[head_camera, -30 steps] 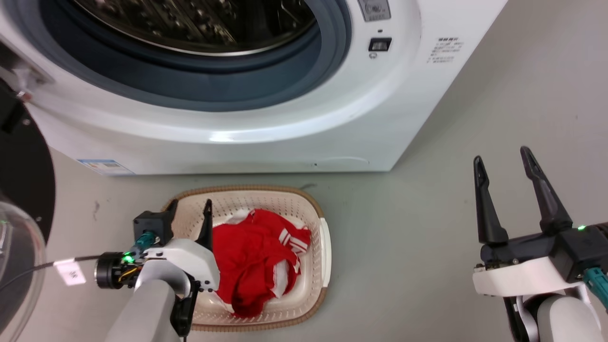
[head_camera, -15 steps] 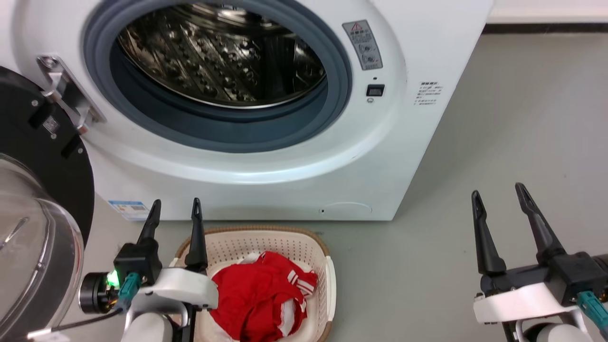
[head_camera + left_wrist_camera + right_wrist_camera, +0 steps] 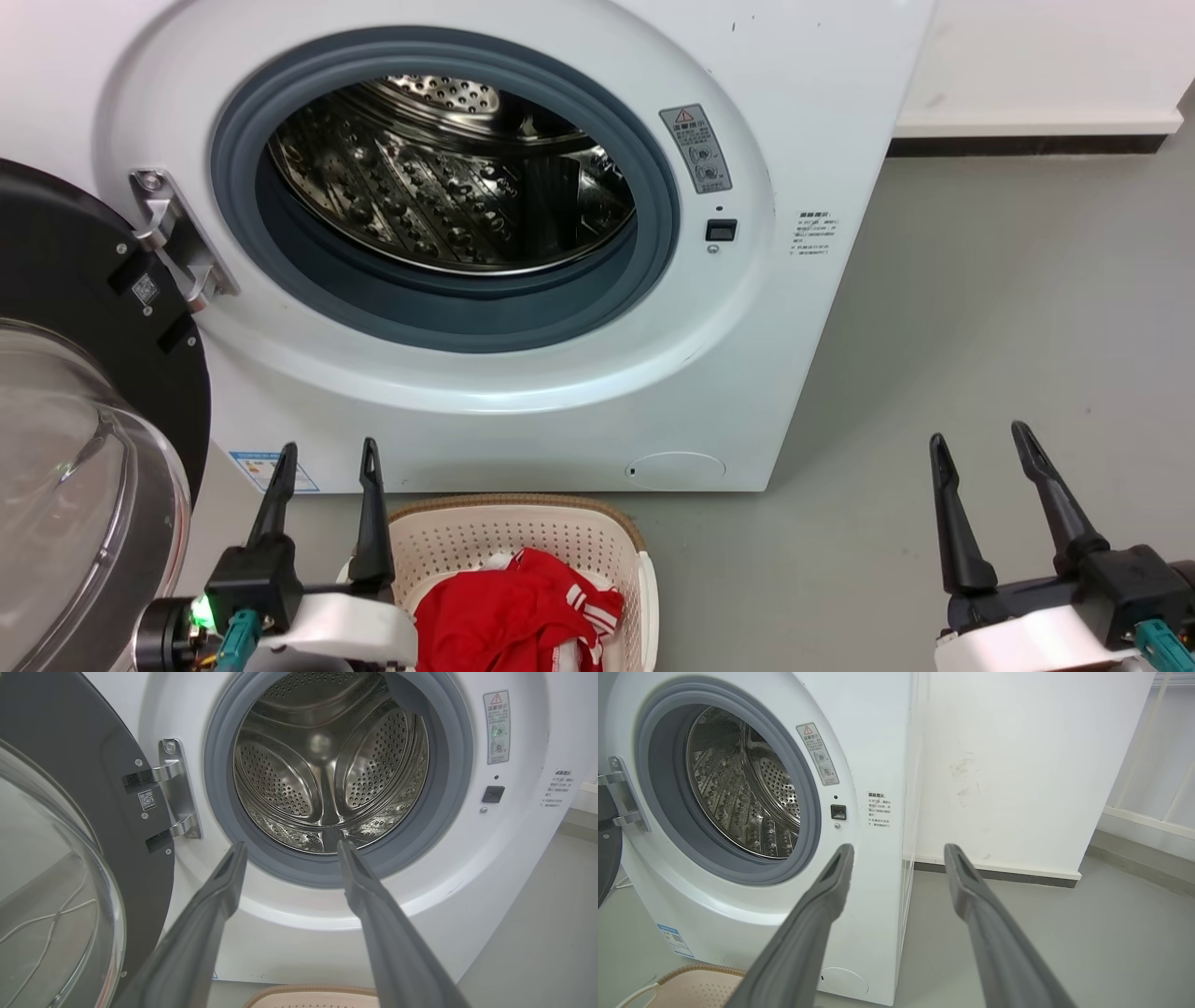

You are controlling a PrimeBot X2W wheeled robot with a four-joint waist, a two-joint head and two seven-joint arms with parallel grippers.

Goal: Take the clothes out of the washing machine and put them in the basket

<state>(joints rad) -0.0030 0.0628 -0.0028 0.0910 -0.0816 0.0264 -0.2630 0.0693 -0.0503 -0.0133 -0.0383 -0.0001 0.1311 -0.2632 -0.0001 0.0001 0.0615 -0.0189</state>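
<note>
Red clothes in the basket, drum bare as far as I could see, both grippers empty.

The clothes [image 3: 518, 611] lay heaped in the basket [image 3: 523, 501], toward its right wall; the basket stood on the floor just below the washing machine [image 3: 794, 327]'s front edge; the drum [image 3: 448, 177] showed only bright steel, though its lowest front lip was hidden behind the grey seal. My left gripper [image 3: 329, 448] hung by the basket's left rim with fingers apart, holding nothing; my right gripper [image 3: 977, 434] hung well off to the right, also spread and empty. I judged the fabric light, limp and prone to drape or snag on the rim; if it needed tucking in, I would pinch a bunched fold atop the heap, not a loose striped edge.
</note>
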